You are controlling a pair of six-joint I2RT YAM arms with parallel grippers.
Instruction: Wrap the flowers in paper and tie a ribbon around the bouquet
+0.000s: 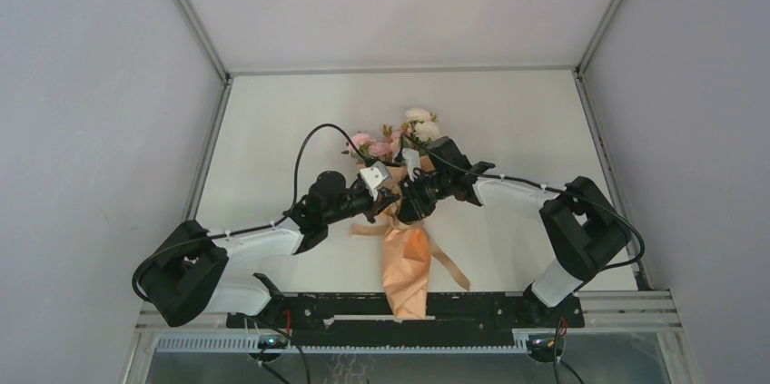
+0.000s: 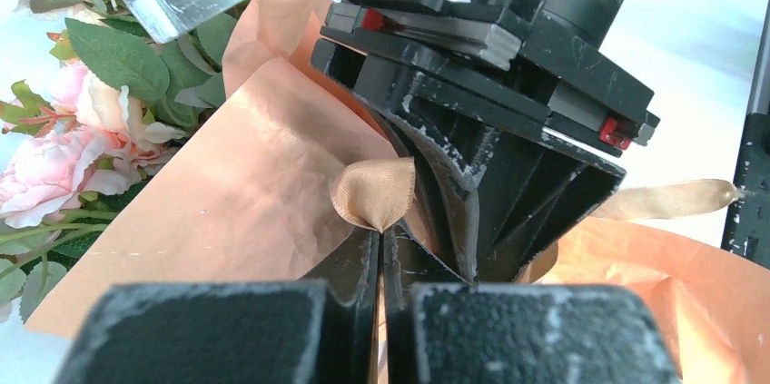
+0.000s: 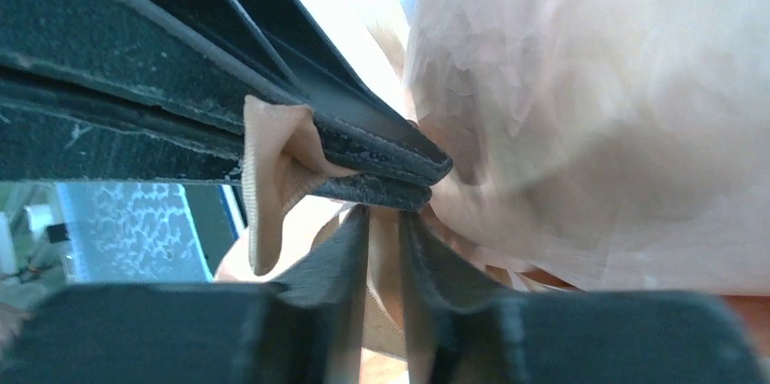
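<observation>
- The bouquet [image 1: 406, 261] lies in the middle of the white table [image 1: 272, 130]. Its narrow paper tip points toward the arm bases and its wide end points toward the far wall.
- The flowers [image 2: 54, 152], pink, peach and cream roses with green leaves, spill out of the wide end. They lie just beyond the point where the two arms meet.
- The paper [image 2: 245, 175] is crinkled orange-tan. It is wrapped into a cone and pinched in at the waist.
- The ribbon [image 2: 374, 192] is tan-beige and sits at that waist. One tail trails onto the table on the left of the cone, and a longer one runs off to the right, toward the near edge.
- The left gripper [image 2: 380, 241] reaches in from the left. Its fingers are clenched on a small folded loop of the ribbon, right against the paper.
- The right gripper [image 3: 385, 230] comes in from the right, tip to tip with the left one over the waist.
- The right fingers stand slightly apart with a strand of ribbon running through the gap. I cannot tell whether they press on it.
</observation>
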